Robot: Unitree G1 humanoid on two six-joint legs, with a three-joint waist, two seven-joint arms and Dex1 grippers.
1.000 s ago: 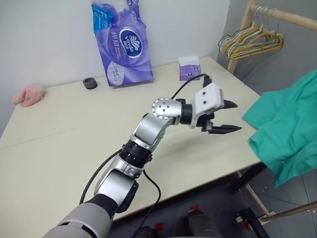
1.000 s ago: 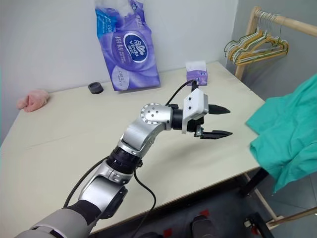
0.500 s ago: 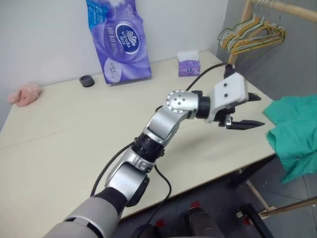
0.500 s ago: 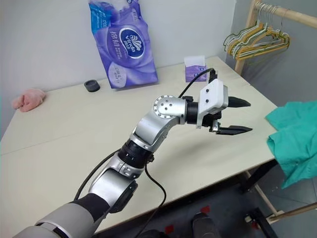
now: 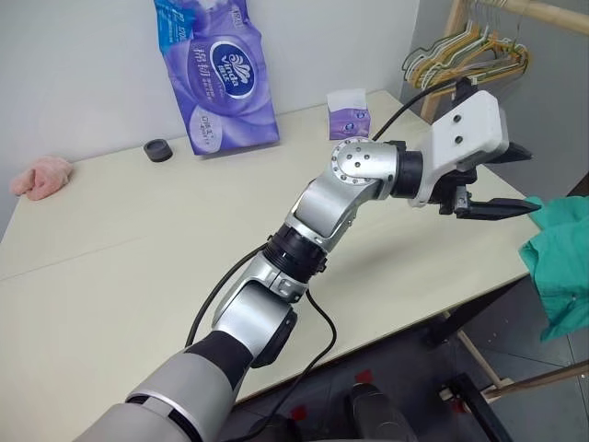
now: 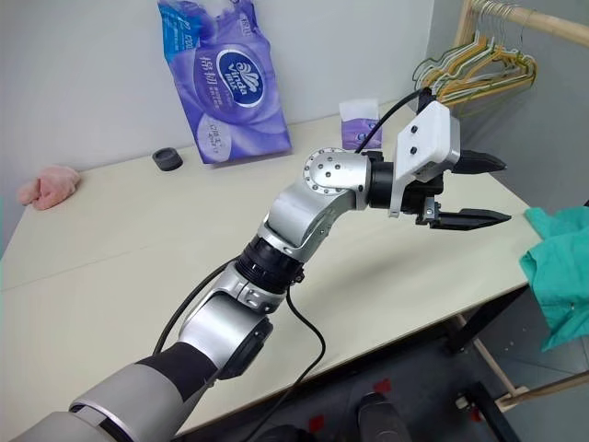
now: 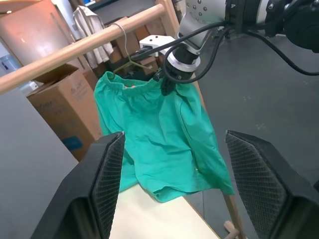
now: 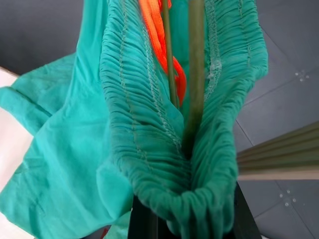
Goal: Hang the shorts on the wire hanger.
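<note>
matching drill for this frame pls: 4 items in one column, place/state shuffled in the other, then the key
Items:
1. shorts
2. left gripper
3. purple tissue pack
4. pink cloth lump

Places/states:
A. open, held above the table's right edge
B. standing at the back of the table against the wall
C. gathered waistband pinched by the right gripper, hanging past the table beside a wooden rail
D. lying at the table's far left

Pairs: 1-C, 2-A, 3-B, 4-D
</note>
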